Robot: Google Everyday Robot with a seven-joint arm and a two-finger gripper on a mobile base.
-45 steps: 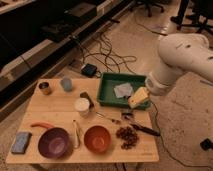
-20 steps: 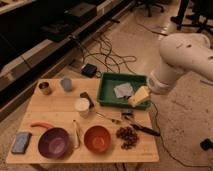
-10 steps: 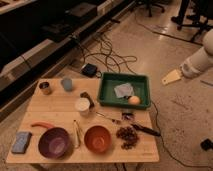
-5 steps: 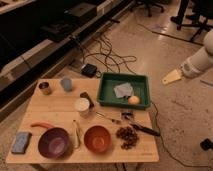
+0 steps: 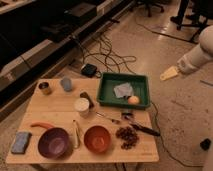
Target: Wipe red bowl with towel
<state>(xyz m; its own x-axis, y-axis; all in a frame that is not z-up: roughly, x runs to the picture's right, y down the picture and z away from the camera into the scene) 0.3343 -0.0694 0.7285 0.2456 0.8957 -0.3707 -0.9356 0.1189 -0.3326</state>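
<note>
- Because the red bowl (image 5: 97, 138) stands at the near edge of the table (image 5: 55, 107), between the purple bowl (image 5: 53, 142) and a cluster of dark brown pieces (image 5: 127, 136), a wide wiping stroke can knock a neighbour or slide the bowl off the edge.
- The towel (image 5: 123, 90) lies in the green tray (image 5: 123, 76), just beside a round orange item (image 5: 133, 99). An off-centre grasp can catch that item or the tray floor instead of the cloth.
- The gripper (image 5: 169, 73) hangs beyond the table's right side, well apart from the tray, jaws spread wide and holding nothing. A low approach can strike the tray rim and shift the tray.
</note>
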